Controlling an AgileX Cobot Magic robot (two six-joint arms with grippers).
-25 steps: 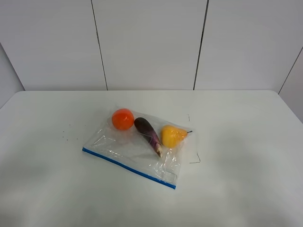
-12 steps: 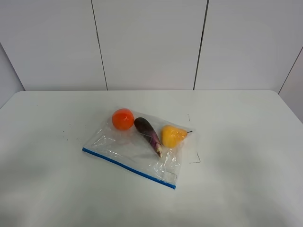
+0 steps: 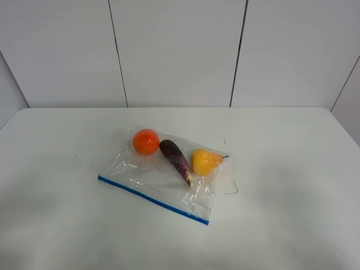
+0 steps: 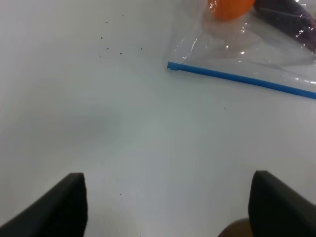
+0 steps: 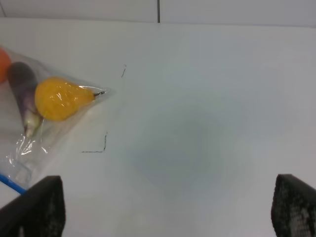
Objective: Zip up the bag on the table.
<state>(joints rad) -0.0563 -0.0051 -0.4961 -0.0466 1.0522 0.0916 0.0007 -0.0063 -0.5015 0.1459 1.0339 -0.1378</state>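
Right now you have the bag (image 3: pixel 160 177) lying flat near the middle of the white worktop (image 3: pixel 292 169), turned at an angle, with its blue zipper strip (image 3: pixel 153 199) along the edge nearest the camera in the high view. Inside it you can see three toy pieces in a row at the far end: an orange ball (image 3: pixel 145 141) on the left, a purple eggplant (image 3: pixel 175 158) in the middle and a yellow pear (image 3: pixel 205 161) on the right, the eggplant lying just beside the pear. Neither arm shows in the high view. Your left gripper (image 4: pixel 165 210) hangs over bare worktop with its two dark fingers (image 4: pixel 59 210) spread wide and nothing between them; from its wrist camera the left end of the zipper strip (image 4: pixel 237 77) lies ahead of it, well apart from the fingers, with the orange ball (image 4: pixel 230 7) beyond. Your right gripper (image 5: pixel 165 212) is likewise spread wide and empty, its fingers (image 5: pixel 37 207) apart from the bag; its camera shows the pear (image 5: pixel 59 98) and the eggplant (image 5: pixel 24 89) in the bag's corner off to one side. A few thin pen marks (image 3: pixel 232 190) sit on the worktop just beside the bag's right edge, and a scatter of tiny dark specks (image 3: pixel 79 159) lies to its left.
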